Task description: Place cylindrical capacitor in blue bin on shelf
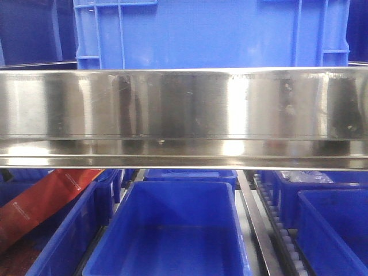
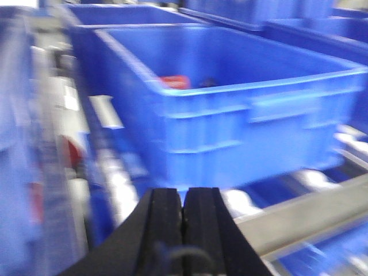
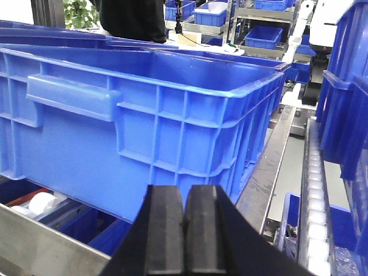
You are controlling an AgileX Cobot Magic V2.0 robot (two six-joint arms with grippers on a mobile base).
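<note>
No cylindrical capacitor is visible; likely light, rigid and smooth, it should be pinched across its body. Left gripper [image 2: 183,210] and right gripper [image 3: 184,210] jaws are closed, empty, before blue bins [image 3: 144,121] on the shelf [image 1: 184,115].

You are looking at a warehouse or parts-storage floor, the kind set up for order picking. A shiny steel shelf [image 1: 184,115] crosses your front view, its broad rail scuffed and reflective, with blue plastic bins [image 1: 172,224] lined up in rows below it and another blue crate [image 1: 207,31] sitting on the tier above. Roller tracks [image 3: 315,190] run between the bins (white wheels set in metal channels), the sort that let crates slide forward. From the right wrist view you can see further racks [image 3: 261,17] in the background, also stacked with blue bins, and a person in dark clothing [image 3: 135,20] standing among them.
</note>
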